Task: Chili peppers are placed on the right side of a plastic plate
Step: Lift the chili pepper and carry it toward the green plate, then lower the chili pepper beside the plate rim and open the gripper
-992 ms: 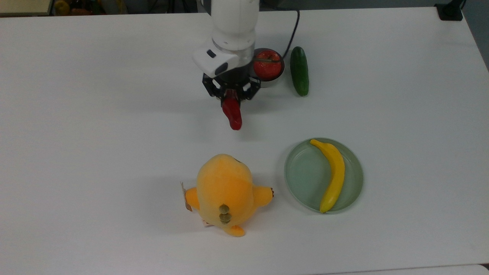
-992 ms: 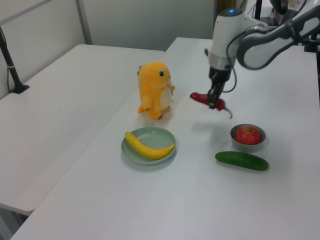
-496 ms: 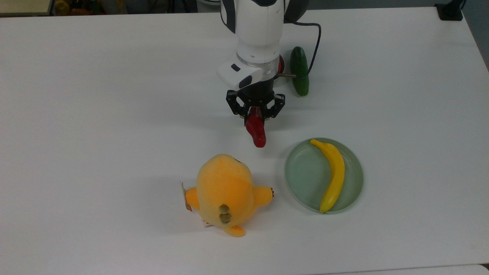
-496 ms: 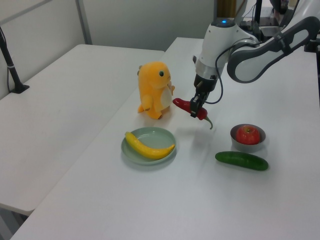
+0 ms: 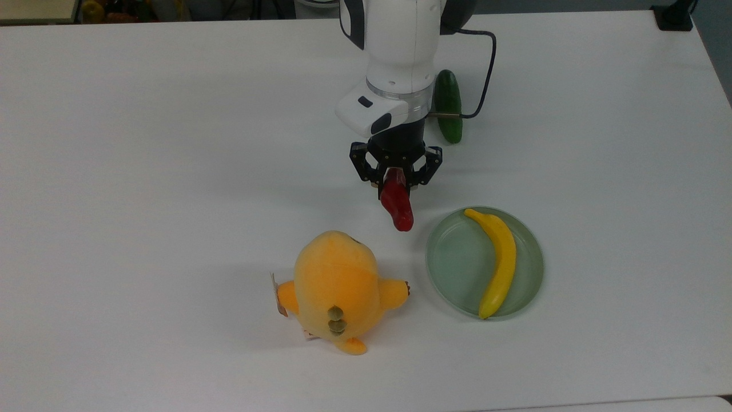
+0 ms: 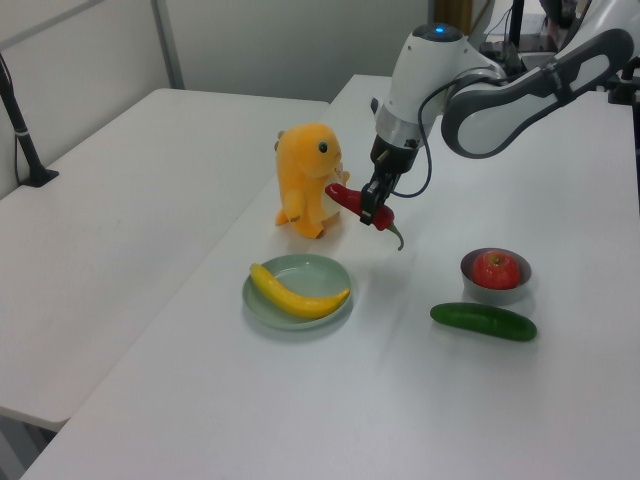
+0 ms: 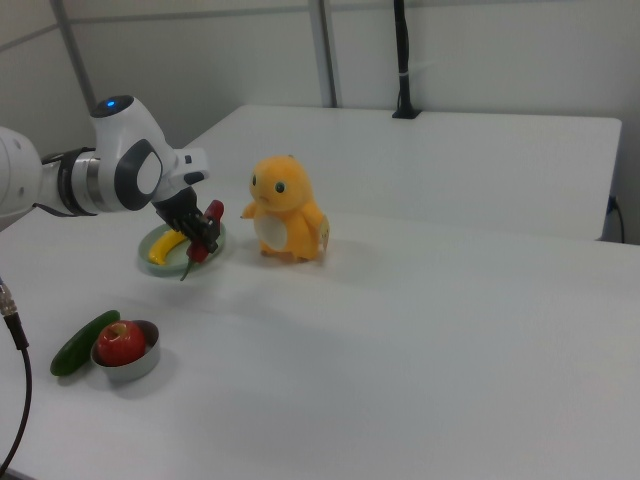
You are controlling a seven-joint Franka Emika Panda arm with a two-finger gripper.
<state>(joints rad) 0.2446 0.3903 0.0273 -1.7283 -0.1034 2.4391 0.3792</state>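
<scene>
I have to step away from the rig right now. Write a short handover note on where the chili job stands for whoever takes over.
Gripper: shut on the chili pepper, carrying it above the table.
Chili pepper: in the air between the plush toy and the plate, just off the plate's rim on the top view's left.
Plate: holds a banana along the top view's right half.
Done: pepper picked up and brought near the plate.
Left: carry it a little further, staying on the plate's left side in the top view, lower, release.
</scene>
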